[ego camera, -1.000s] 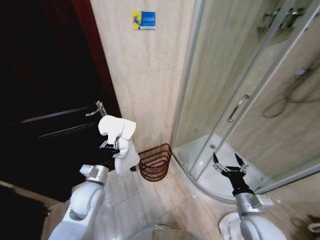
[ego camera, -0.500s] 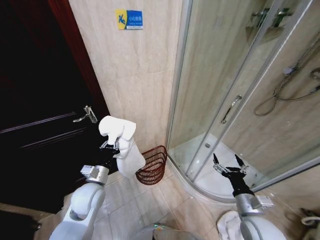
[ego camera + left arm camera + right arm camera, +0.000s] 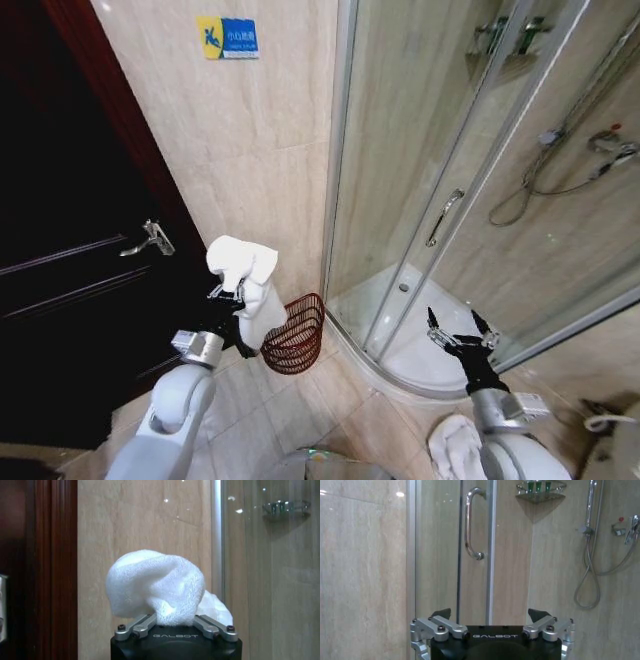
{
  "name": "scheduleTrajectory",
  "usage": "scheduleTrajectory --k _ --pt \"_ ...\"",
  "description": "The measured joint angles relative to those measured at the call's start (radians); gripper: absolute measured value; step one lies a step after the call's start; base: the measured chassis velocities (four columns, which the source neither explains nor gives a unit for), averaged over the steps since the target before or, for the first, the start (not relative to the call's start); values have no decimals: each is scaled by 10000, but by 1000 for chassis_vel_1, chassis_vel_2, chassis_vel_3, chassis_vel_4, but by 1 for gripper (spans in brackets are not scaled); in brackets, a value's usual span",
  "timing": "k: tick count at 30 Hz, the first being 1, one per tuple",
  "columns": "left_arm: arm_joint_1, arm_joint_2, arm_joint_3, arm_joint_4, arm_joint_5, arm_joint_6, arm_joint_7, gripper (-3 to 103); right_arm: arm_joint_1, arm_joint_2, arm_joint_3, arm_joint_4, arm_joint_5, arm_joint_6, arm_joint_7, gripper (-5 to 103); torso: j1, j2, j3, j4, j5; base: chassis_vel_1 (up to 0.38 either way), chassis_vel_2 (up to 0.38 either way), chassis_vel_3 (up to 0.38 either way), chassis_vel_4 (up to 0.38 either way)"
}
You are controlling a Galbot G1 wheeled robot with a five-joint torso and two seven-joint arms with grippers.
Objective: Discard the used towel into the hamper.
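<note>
Left gripper [image 3: 228,293]: clamped on the towel [image 3: 247,283], which I hold raised, bunched above the fingers and draping below.
Right gripper [image 3: 459,334]: fingers spread, nothing in them, parked before the shower enclosure [image 3: 470,190].
Hamper [image 3: 298,335]: on the floor against the wall, between the dark door [image 3: 70,280] and the shower's curved base, just beside and below the towel.
Change over the last second: the whole head view has swung, so my camera turned; hamper now sits farther left in frame.
Meaning: I judge the carry nearly done; the towel is not yet over the rim.
</note>
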Motion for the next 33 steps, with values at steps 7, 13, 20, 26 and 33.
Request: scheduleTrajectory --k 7,13,20,26,33 --pt "-808 336 344 1005 -366 -68 136 7 158 198 -88 32 -338 -295 42 100 1 0 0 -2 0 0 0 0 0" --pt "-1652 420 790 2292 -520 -300 266 7 291 303 -91 43 -590 -499 143 100 1 0 0 -2 0 0 0 0 0" --pt "-2248 151 1184 4301 -461 -1203 739 7 234 456 -3 38 -697 -532 201 100 1 -1 1 0 -1 0 0 0 0" --pt "-2855 -167 1265 5809 175 -2095 810 7 93 467 82 -1 -696 -436 208 100 1 -1 0 -4 1 0 0 0 0" --pt "-3071 -192 952 6677 422 -2414 829 7 93 445 99 -14 -655 -406 197 100 1 -1 0 0 -1 0 0 0 0"
